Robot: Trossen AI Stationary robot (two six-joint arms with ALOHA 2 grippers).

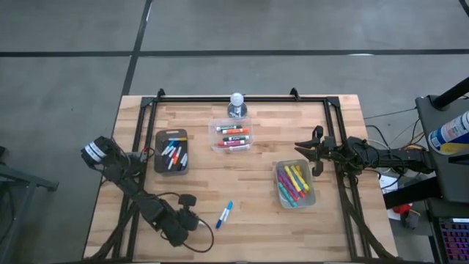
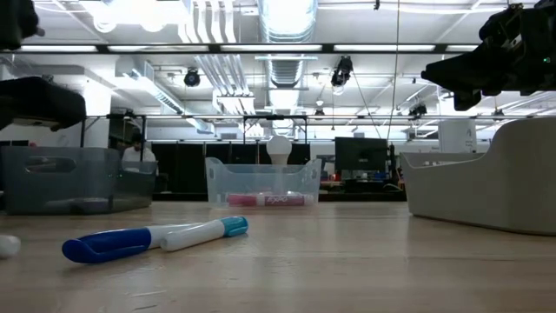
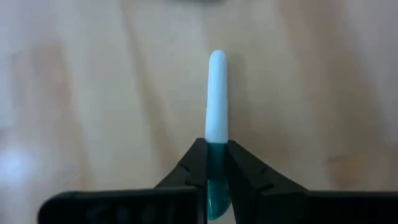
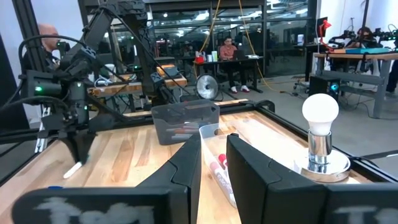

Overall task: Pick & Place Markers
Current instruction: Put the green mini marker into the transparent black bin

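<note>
left gripper is clamped on a white marker, pointing straight to 12 o'clock; right gripper hovers open.

- I see open wood across the table centre between the three tubs.
- A blue marker lies loose near the front.
- The lamp and clear tub crowd the back.
</note>
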